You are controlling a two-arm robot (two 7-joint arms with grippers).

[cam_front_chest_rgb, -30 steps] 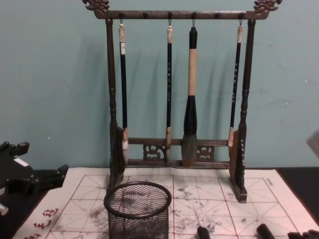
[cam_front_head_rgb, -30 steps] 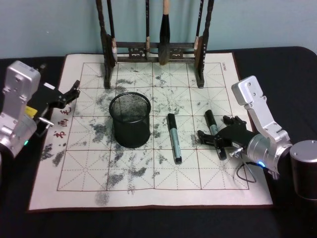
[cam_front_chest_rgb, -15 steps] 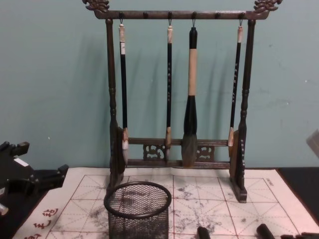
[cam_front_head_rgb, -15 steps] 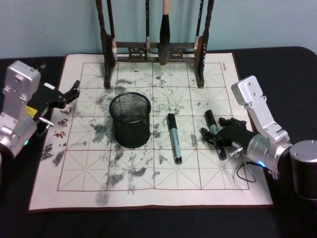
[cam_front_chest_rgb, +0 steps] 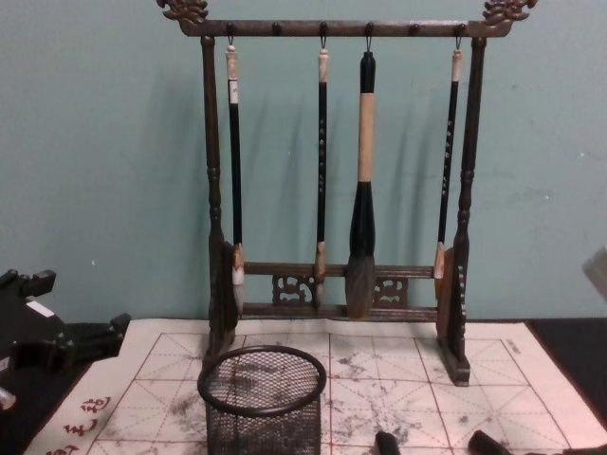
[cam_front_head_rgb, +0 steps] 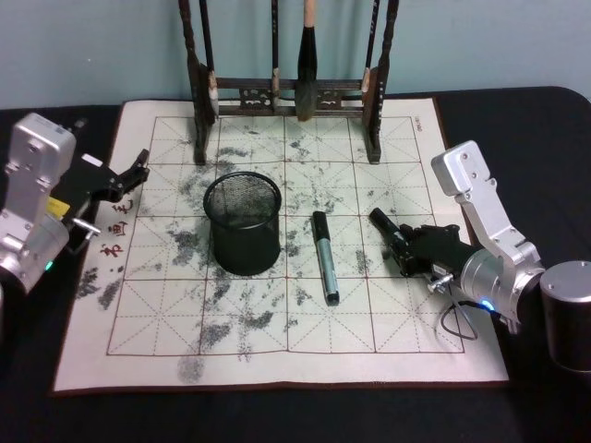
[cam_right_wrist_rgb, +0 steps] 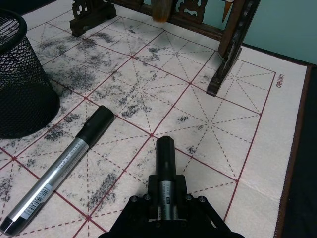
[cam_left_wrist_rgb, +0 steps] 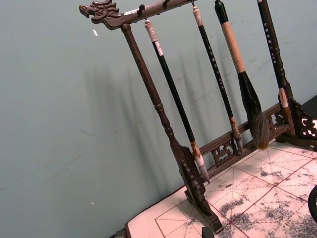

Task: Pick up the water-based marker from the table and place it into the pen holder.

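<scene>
Marker (cam_front_head_rgb: 386,228) now askew between right jaws

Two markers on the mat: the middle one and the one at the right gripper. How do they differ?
The middle black-capped silver marker lies loose on the white red-gridded mat; the right-hand black-capped marker is clamped in the right gripper. The middle one runs nearly straight front to back; the gripped one slants, cap pointing back-left. Both have black caps and silver barrels. Left gripper idles at the mat's left edge.
</scene>
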